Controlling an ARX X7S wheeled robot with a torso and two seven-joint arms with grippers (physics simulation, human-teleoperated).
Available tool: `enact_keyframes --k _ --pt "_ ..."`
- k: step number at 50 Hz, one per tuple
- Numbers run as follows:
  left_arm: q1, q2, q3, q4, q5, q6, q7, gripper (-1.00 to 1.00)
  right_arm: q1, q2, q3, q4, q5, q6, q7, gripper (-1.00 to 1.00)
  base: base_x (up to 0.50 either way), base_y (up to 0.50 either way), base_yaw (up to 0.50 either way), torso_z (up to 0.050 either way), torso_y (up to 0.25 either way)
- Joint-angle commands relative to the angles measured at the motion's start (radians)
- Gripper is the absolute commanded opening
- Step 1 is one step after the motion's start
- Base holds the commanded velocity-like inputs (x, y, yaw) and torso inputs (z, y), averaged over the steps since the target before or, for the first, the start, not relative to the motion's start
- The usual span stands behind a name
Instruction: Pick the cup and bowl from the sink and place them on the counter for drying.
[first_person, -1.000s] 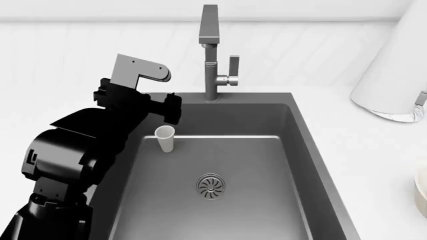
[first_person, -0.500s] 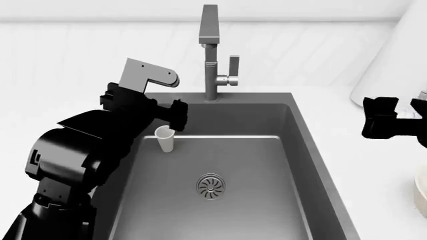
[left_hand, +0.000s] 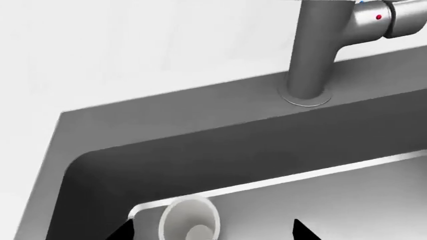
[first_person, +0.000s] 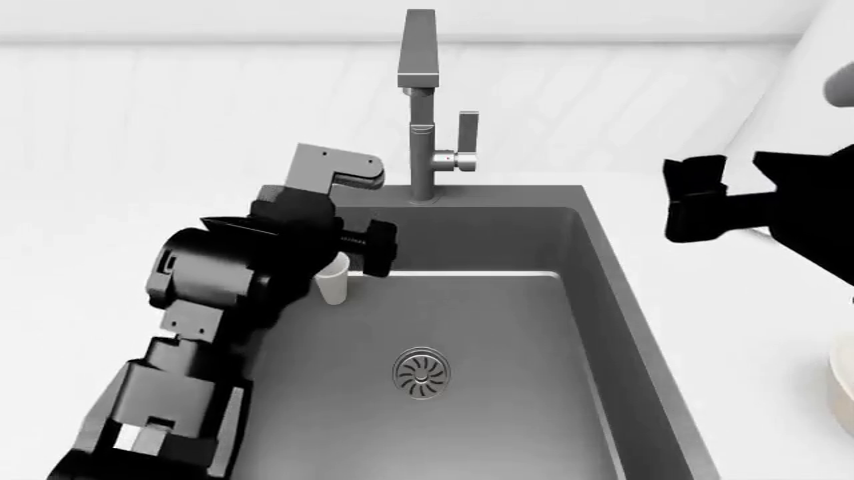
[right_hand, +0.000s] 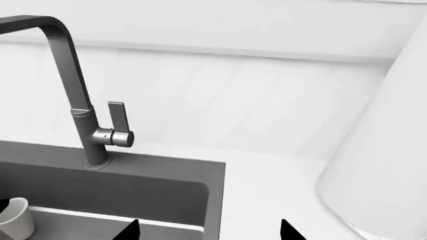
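The cup (first_person: 330, 281) stands upright at the far left corner of the dark sink (first_person: 534, 330). My left gripper (first_person: 358, 252) is open and hovers just over it, hiding part of it in the head view. In the left wrist view the cup (left_hand: 190, 223) sits between the two black fingertips (left_hand: 301, 232), closer to one side, with no contact seen. My right gripper (first_person: 681, 200) is open and empty above the counter (first_person: 747, 300) at the sink's far right corner. The right wrist view shows the cup (right_hand: 15, 225) far off to one side. A sliver of the bowl (first_person: 843, 392) rests on the counter at the right edge.
The tall grey faucet (first_person: 420, 100) with its side lever stands behind the sink, close to my left gripper. A large white paper-towel roll (right_hand: 380, 160) stands on the counter at the far right. The round drain (first_person: 422, 372) is mid-basin.
My left gripper has moved right and down until it is over the cup. My right arm has come in from the right edge, moving left and up.
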Motion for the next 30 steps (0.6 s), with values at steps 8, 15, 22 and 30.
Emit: enact_keyframes --k 8,15,22,30 --pt "-0.109 0.076 -0.016 -0.445 0.021 0.251 -0.04 1.0 0.016 -0.012 -0.033 0.0 -0.026 -0.017 -0.029 1.0 0.0 0.0 0.0 0.0 0.0" --pt "-0.211 0.088 0.134 -0.785 -0.114 0.47 -0.019 1.0 0.025 -0.009 -0.04 -0.008 -0.024 -0.02 -0.033 1.0 0.0 0.0 0.0 0.0 0.0" --pt "-0.218 0.087 0.261 -0.871 -0.234 0.546 -0.043 1.0 0.018 -0.007 -0.042 -0.018 -0.033 -0.033 -0.045 1.0 0.0 0.0 0.0 0.0 0.0" --pt "-0.207 0.075 0.196 -0.872 -0.185 0.552 -0.071 1.0 -0.007 -0.009 -0.057 -0.023 -0.069 -0.056 -0.082 1.0 0.0 0.0 0.0 0.0 0.0"
